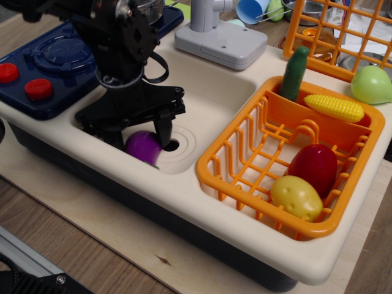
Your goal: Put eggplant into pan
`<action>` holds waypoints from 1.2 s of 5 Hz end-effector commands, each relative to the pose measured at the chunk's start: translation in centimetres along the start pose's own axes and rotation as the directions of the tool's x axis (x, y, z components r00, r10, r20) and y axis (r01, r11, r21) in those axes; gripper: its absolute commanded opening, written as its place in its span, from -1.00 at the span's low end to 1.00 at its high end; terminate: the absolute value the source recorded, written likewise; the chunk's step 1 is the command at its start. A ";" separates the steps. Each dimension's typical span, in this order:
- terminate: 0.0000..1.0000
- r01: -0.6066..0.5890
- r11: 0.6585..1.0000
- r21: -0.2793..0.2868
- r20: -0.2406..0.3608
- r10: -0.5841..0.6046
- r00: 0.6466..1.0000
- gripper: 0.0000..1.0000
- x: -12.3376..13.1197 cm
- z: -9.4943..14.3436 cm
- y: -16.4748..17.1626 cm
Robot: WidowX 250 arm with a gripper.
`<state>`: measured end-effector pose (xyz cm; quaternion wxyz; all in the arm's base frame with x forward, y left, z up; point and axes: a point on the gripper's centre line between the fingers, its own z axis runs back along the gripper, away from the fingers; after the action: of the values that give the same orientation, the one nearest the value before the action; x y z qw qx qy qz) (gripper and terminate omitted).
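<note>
One wooden table [73, 245], carrying one cream toy sink unit [245, 214] with a blue stove top [55, 61] at its far left. One orange basket [245, 159] set in the right half, holding one dark red vegetable [313, 168], one yellow potato [296, 197], one corn cob [334, 107] and one green cucumber [294, 73] standing upright against the back. One pale green fruit [371, 84] just beyond the basket rim. Two red knobs [38, 89] on the stove.

Down in the sink basin, beside the drain: one black claw [141, 135], clenched around the one purple eggplant [143, 147], fingers on either side of it. Whether lifted clear of the basin floor or touching it, cannot tell. Stem cap mostly hidden from this angle.

Progress, judging by the layout: early. Grasp apparently made, nothing else done. Left to do: lift out of the basin, carry to the pan, release inside. One silver pan [153, 7], only a sliver of rim visible behind the arm at the stove's back edge, well apart from the eggplant.
</note>
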<state>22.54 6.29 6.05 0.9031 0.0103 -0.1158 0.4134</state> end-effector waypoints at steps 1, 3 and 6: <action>-1.00 0.044 0.998 0.048 0.111 -0.049 0.993 -1.00 2.6 5.6 0.0; -1.00 0.161 0.974 0.159 0.283 -0.201 0.938 -1.00 7.2 10.0 1.8; -1.00 0.393 0.906 0.160 0.400 -0.423 0.813 -1.00 15.9 13.2 -0.5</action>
<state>31.60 16.45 20.63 0.9323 0.1345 -0.2850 0.1777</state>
